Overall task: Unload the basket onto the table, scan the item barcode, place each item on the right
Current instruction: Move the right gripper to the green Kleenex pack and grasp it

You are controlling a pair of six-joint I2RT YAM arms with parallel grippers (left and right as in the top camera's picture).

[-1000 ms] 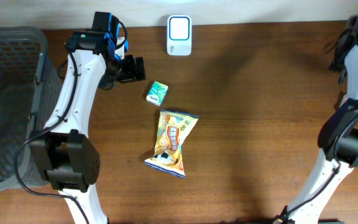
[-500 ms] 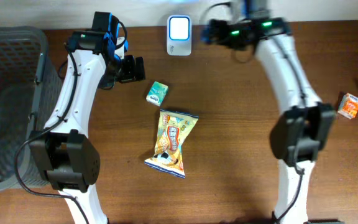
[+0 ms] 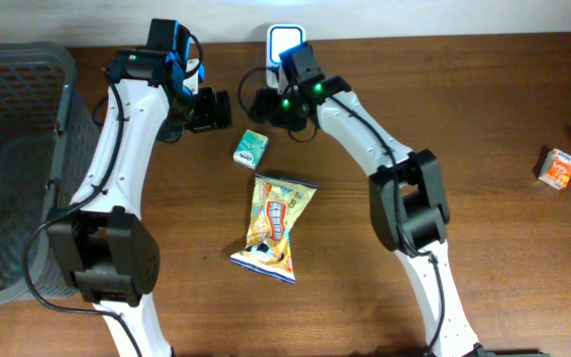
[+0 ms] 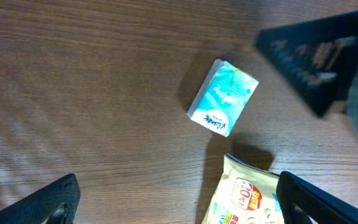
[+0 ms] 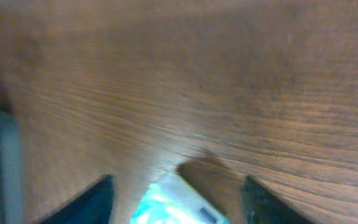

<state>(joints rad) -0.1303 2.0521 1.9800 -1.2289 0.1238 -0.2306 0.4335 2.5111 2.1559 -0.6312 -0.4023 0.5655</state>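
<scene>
Now that the right arm has swung in from the table's right edge, the right gripper [image 5: 178,182] hovers just behind the tissue pack [image 4: 223,98] near the back edge, just before the barcode scanner [image 3: 284,36]. Its fingers are narrowing but not yet pinching, so a pickup looks imminent. The left gripper [image 3: 211,109] is spread wide.

Our left arm [image 3: 117,149] and right arm [image 3: 365,139] are white with black joints. Green lights [image 3: 285,100] sit just behind the right gripper [image 3: 258,104].
</scene>
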